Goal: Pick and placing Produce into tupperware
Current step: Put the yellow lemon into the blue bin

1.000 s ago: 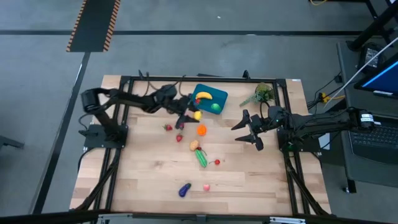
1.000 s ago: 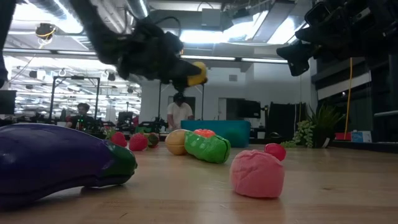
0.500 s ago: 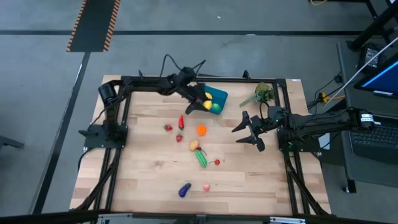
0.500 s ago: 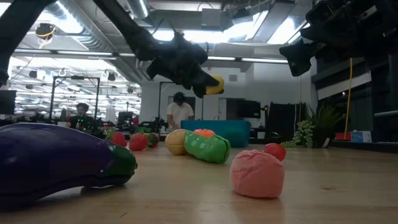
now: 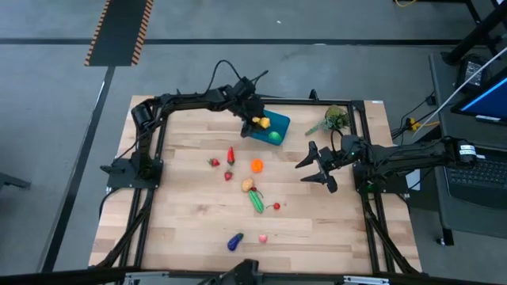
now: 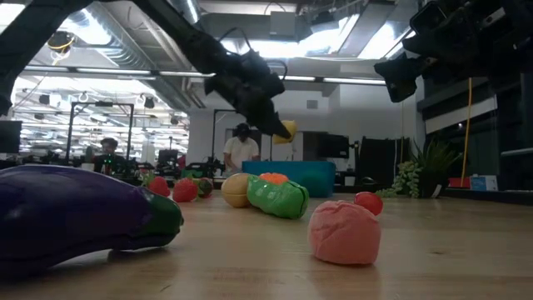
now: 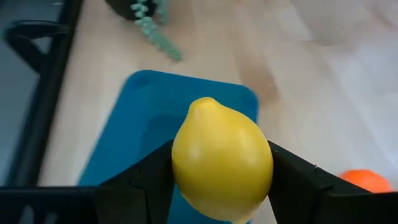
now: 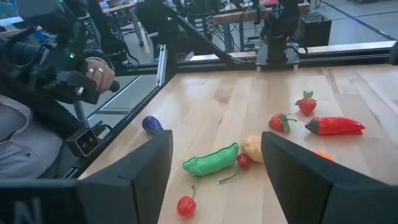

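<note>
Wooden desk (image 5: 190, 214) under both arms: left claw (image 5: 256, 123) reaches far over the tub (image 5: 277, 123), pinching a lemon (image 7: 222, 168); right claw (image 5: 315, 166) hangs spread, right of centre.

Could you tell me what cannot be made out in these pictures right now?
- What lies in the teal tub: in the left wrist view the yellow lemon held by the left gripper covers its middle; in the low view its wall hides the inside.
- The purple eggplant: low view, cut off by the picture's edge.
- The person's handheld device: right wrist view, too dark to identify.
</note>
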`<move>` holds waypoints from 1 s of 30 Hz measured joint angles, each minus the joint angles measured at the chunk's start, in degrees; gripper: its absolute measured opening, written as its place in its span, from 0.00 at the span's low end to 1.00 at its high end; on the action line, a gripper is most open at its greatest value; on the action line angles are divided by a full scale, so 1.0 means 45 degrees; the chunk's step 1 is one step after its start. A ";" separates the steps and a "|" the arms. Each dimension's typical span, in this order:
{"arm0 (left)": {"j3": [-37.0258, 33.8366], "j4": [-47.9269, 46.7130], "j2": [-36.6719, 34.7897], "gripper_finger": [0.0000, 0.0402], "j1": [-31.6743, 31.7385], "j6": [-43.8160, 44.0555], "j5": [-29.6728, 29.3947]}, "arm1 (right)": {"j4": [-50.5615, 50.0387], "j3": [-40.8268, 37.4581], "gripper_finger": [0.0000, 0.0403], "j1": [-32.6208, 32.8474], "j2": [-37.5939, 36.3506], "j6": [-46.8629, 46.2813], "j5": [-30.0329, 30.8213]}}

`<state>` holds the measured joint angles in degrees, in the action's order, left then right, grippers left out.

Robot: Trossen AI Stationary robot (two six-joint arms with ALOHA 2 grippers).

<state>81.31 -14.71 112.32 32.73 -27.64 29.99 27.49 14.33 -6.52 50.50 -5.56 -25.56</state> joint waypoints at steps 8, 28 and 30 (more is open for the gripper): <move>0.0143 0.0032 -0.0006 0.50 0.0039 -0.0166 -0.0993 | 0.0005 0.0000 0.62 0.0004 0.0000 0.0000 0.0000; 0.0292 -0.1092 0.0521 0.50 0.0101 -0.0272 -0.1622 | 0.0015 0.0000 0.62 0.0004 0.0005 -0.0034 0.0000; 0.0631 -0.1133 0.0835 0.50 0.0117 -0.0259 -0.1597 | 0.0015 0.0000 0.62 0.0001 0.0002 -0.0034 0.0000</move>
<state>84.15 -19.80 116.07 33.26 -28.81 22.80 27.55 14.33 -6.52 50.51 -5.72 -25.56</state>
